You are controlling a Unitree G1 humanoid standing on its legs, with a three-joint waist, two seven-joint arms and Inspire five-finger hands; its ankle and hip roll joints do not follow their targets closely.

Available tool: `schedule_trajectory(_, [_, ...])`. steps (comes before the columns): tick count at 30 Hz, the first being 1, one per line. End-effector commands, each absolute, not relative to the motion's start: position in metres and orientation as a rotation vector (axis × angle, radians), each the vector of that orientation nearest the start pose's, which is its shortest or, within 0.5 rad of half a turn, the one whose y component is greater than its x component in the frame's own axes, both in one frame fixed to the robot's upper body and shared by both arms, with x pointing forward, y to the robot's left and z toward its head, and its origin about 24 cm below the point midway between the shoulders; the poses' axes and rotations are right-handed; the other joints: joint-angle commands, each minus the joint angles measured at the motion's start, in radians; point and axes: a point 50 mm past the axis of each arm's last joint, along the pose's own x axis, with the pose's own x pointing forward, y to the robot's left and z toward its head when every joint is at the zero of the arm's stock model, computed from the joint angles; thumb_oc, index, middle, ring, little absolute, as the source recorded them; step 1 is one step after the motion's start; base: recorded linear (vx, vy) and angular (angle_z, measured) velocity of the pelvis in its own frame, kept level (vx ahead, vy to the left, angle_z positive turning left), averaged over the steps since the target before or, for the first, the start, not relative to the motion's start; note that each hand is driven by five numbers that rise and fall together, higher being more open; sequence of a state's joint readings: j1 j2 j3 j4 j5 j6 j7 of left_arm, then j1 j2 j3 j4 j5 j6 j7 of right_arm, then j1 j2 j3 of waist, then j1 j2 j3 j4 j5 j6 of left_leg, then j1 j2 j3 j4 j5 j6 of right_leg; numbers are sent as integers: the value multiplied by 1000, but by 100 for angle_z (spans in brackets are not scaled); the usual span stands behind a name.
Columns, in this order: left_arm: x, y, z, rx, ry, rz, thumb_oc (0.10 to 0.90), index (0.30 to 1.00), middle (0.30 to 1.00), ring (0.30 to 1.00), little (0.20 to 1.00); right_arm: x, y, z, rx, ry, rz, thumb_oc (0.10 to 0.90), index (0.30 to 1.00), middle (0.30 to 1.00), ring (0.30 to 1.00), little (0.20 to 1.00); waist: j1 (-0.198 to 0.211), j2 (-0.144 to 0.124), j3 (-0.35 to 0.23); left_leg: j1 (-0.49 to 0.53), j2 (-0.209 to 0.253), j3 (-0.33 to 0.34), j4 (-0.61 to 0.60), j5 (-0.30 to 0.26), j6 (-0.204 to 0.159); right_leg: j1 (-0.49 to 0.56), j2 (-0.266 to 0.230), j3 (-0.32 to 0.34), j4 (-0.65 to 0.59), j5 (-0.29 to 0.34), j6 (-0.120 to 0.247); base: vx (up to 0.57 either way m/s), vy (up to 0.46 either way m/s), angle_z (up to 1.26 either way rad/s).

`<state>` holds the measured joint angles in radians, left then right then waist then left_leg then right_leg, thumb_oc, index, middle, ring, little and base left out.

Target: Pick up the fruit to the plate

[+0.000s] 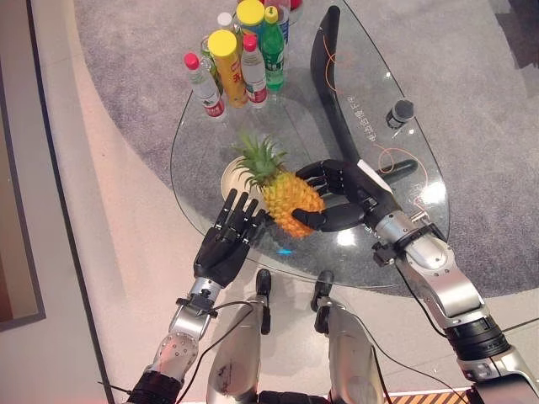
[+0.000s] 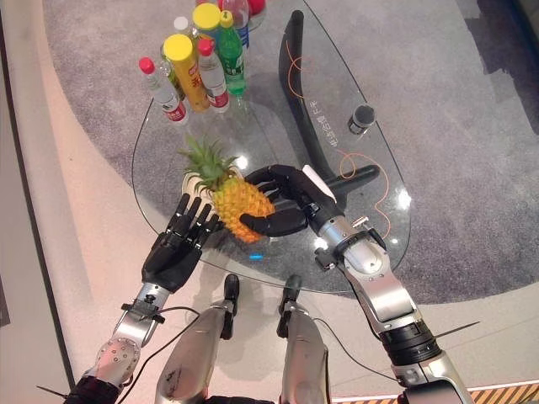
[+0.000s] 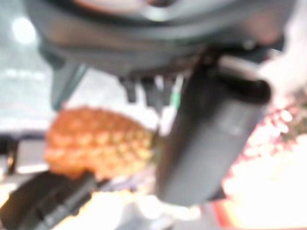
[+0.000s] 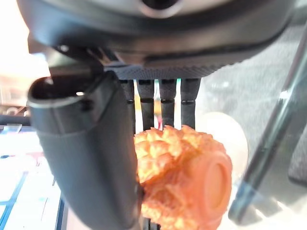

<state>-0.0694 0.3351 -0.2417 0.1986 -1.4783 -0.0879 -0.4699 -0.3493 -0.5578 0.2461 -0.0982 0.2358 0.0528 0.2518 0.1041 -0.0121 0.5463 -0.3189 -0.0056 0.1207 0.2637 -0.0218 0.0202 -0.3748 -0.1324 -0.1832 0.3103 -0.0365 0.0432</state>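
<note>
A pineapple with a green leafy crown lies tilted over the near side of the glass table. My right hand is shut on it, fingers curled over its far side and thumb over its near side; the right wrist view shows the orange body pinched between thumb and fingers. A white plate lies under the crown, mostly covered by the fruit. My left hand is open, its straight fingers pointing at the pineapple's near left side, tips close to it or touching.
Several bottles with red, yellow and green caps stand grouped at the table's far edge. A curved black support runs under the glass to the right of the pineapple, with a small dark cylinder further right. Grey carpet surrounds the table.
</note>
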Motion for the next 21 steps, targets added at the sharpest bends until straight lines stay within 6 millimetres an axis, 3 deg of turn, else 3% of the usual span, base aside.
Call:
schedule_trajectory(1, [257,155,88,-1105,-279,-669,800,900,900,900,900,261,-122,221,-428,-708,711,100,300,300,300,200,-7,13,-26,37,-62,14,51,-85,30,73,24,-77,65,-35,19,9,-21,4])
schedule_trajectory(11, [256,154,113,-962,-357,-724,800,900,900,900,900,257,-117,211,-445,-671,758,100,300,300,300,200,0,12,-26,21,-76,-4,60,-79,34,67,30,-73,69,-37,13,6,-5,2])
schedule_trajectory(21, [251,149,129,-950,-408,-808,800,900,900,900,900,253,-110,198,-472,-630,806,100,300,300,300,200,9,10,-26,13,-89,-22,63,-75,37,65,38,-67,70,-38,11,8,-4,3])
